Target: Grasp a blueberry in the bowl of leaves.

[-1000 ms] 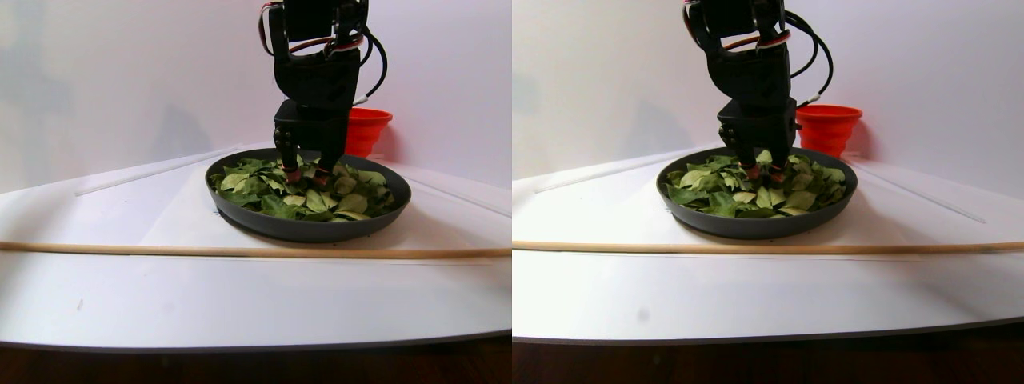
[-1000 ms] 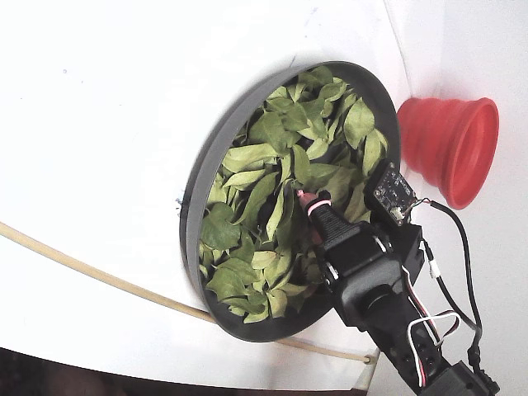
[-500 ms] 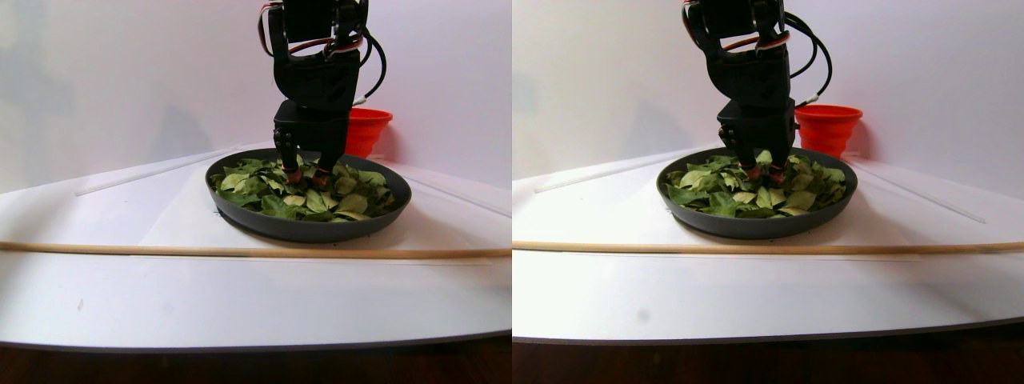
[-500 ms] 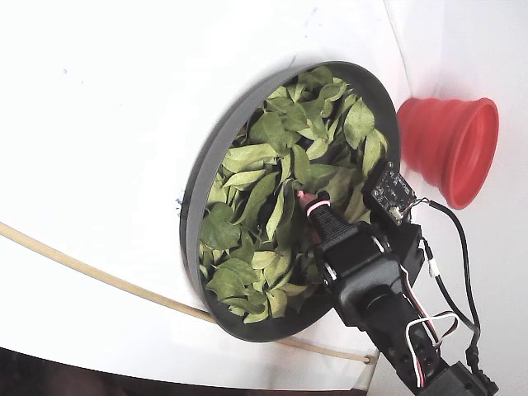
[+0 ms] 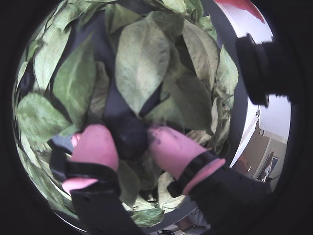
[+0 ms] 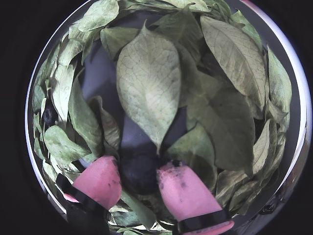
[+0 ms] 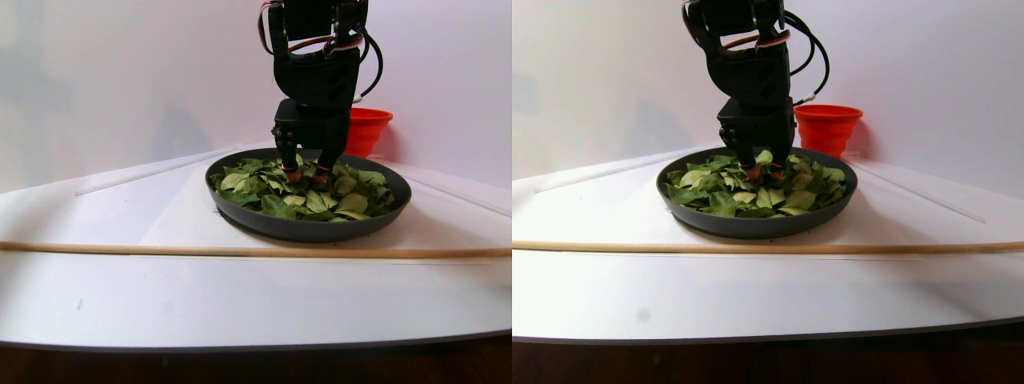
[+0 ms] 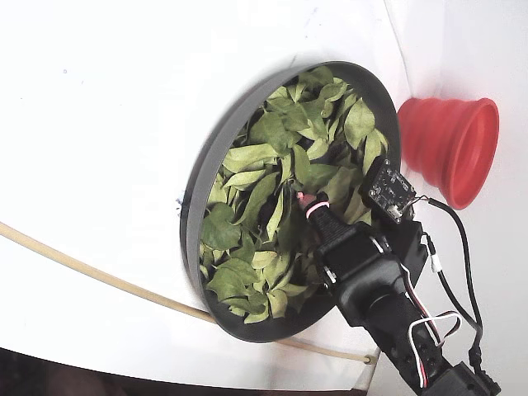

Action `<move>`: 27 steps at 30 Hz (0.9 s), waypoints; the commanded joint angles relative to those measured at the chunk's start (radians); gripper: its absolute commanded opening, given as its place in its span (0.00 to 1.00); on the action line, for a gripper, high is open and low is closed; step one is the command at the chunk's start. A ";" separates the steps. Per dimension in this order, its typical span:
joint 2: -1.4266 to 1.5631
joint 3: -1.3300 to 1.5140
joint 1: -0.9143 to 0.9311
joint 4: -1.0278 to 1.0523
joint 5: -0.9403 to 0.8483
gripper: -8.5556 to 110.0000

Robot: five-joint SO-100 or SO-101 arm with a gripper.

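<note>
One blueberry — between tool fingertips, among leaves

The leaves looked dry and matt, papery, with fine raised veins. The bowl was smooth dark grey with a dull sheen at its rim. The fingertips wore soft-looking matt pink covers, smudged dark, on black plastic. The cup was ribbed red, slightly glossy. The table was smooth matt white.
</note>
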 commanded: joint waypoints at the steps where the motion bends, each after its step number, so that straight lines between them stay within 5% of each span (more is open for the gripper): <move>1: 0.127 -0.026 0.014 0.014 -0.009 0.17; 27: 0.256 -0.025 0.040 0.083 -0.078 0.17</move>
